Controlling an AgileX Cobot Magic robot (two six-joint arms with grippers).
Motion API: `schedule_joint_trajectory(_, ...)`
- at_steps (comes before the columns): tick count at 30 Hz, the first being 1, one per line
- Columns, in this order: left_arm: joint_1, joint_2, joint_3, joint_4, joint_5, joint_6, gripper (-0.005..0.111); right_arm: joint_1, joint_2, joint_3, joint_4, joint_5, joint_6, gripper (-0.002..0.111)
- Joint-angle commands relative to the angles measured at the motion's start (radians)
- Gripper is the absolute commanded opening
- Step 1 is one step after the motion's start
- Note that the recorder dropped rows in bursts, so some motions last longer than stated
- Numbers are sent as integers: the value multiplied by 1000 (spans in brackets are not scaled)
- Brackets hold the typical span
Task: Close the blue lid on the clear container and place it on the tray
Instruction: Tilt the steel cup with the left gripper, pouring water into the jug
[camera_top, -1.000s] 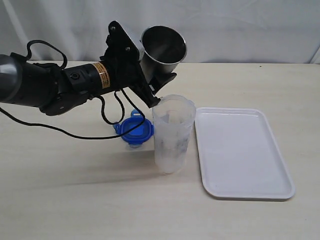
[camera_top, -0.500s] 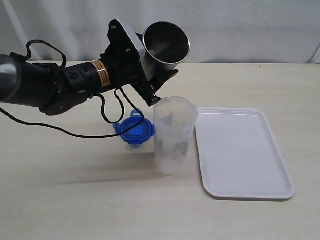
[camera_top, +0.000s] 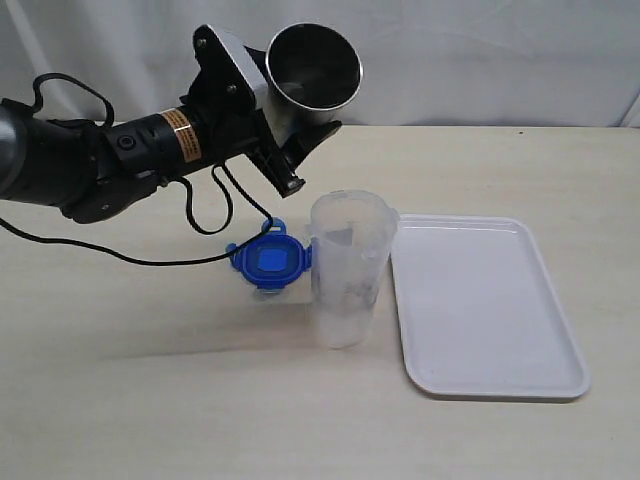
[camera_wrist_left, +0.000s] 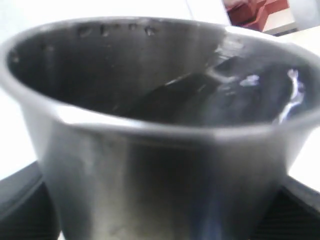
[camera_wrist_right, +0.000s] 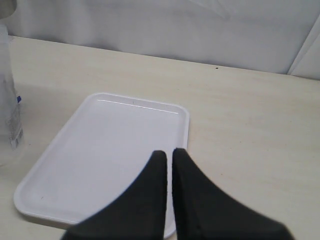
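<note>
Table (camera_top: 150, 400): pale wood-grain top, with a white curtain (camera_top: 480, 50) behind.
Container (camera_top: 347, 270): upright, uncapped.
Lid (camera_top: 270, 262): flat, just left of container.
Tray (camera_top: 495, 390): just right of container.
My left gripper (camera_top: 295, 150): clasps tilted steel cup (camera_top: 310, 75), above-left of container.
My right gripper (camera_wrist_right: 169, 160): clenched, empty, right of container.

I count one cup (camera_top: 313, 75), one lid (camera_top: 270, 262), one container (camera_top: 348, 280) and one tray (camera_top: 485, 305).

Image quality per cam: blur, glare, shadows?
Exterior view: sharp, even light, faint soft shadow left of the container. Left wrist view: steel cup fills the frame, out of focus, bright streaks on its inner wall. Right wrist view: tray crisp, shut tool in front slightly soft.
</note>
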Motion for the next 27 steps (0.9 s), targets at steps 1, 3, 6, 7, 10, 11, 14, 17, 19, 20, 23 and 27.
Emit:
schedule_joint_trajectory(1, 18, -27, -19, 41, -62, -5, 0, 3, -4, 4, 2, -2, -4, 5)
schedule_joint_trajectory(3, 18, -27, -19, 46, -62, -7, 0, 3, -4, 4, 2, -2, -4, 5)
schedule_joint_trajectory(6, 15, -27, -19, 48, -62, -8, 0, 3, -4, 4, 2, -2, -4, 5)
schedule_joint_trajectory(7, 15, -27, -19, 50, -62, -8, 0, 3, -4, 4, 2, -2, -4, 5)
schedule_joint_trajectory(10, 15, -27, -19, 50, -62, -1, 0, 3, -4, 4, 2, -2, -4, 5)
schedule_joint_trajectory(11, 15, -27, -19, 50, -62, 1, 0, 3, -4, 4, 2, -2, -4, 5)
schedule_joint_trajectory(14, 15, -27, -19, 74, -62, 3, 0, 3, -4, 4, 2, -2, -4, 5)
schedule_joint_trajectory(17, 15, -27, -19, 96, -62, 3, 0, 3, -4, 4, 2, -2, -4, 5)
schedule_joint_trajectory(19, 15, -27, -19, 96, -62, 3, 0, 3, -4, 4, 2, -2, -4, 5)
schedule_joint_trajectory(20, 15, -27, -19, 96, -62, 3, 0, 3, -4, 4, 2, -2, -4, 5)
schedule_joint_trajectory(23, 15, -27, -19, 96, -62, 6, 0, 3, -4, 4, 2, -2, -4, 5)
schedule_joint_trajectory(27, 15, -27, -19, 96, -62, 39, 0, 3, -4, 4, 2, -2, -4, 5)
